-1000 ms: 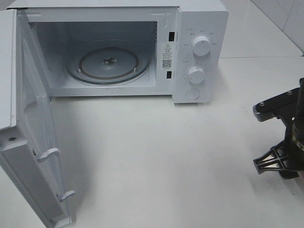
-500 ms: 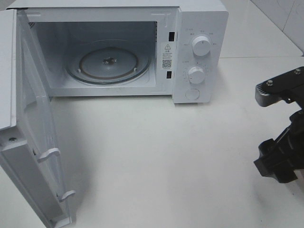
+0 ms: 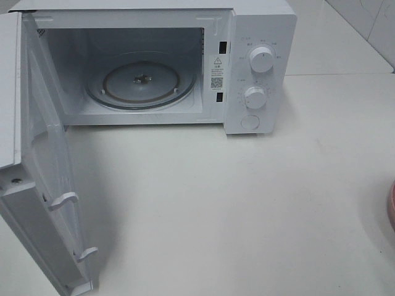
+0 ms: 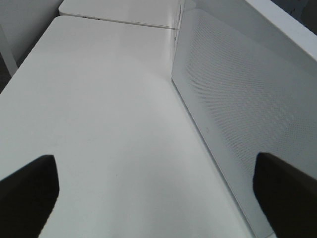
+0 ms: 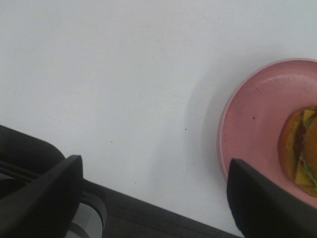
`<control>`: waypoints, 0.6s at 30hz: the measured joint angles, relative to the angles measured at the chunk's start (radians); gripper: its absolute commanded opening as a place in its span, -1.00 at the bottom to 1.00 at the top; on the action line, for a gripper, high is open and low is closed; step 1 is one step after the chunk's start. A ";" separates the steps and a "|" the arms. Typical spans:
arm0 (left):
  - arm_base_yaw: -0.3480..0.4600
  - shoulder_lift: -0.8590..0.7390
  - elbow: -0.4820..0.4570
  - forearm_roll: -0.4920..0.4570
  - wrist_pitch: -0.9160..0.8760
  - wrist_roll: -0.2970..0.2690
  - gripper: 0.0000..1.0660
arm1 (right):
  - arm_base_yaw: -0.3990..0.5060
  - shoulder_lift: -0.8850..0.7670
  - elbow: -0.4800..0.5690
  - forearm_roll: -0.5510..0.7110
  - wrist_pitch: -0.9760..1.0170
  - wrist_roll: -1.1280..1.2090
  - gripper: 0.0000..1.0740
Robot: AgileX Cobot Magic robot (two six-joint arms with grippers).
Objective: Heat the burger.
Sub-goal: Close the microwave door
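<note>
Golden domed burger (image 5: 301,151), round pink plate (image 5: 252,124) — glossy

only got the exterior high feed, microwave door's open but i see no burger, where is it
Observer: The small golden-brown burger lies on a round pink plate, seen by the right wrist camera; your view catches only the plate's edge at far right.
Operator: right fingers holding anything
Observer: No, the right gripper is open above bare white table beside the plate.
Operator: and the left arm
Observer: The left gripper is open and empty, beside the white microwave door's perforated outer face.
</note>
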 measured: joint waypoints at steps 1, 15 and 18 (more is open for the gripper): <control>0.000 0.000 0.000 0.000 0.000 0.000 0.87 | 0.000 0.000 0.000 0.000 0.000 0.000 0.41; 0.000 0.000 0.000 0.000 0.000 0.000 0.87 | -0.020 -0.317 0.000 0.004 0.087 -0.029 0.40; 0.000 0.000 0.000 0.000 0.000 0.000 0.87 | -0.073 -0.353 0.000 0.007 0.086 -0.061 0.40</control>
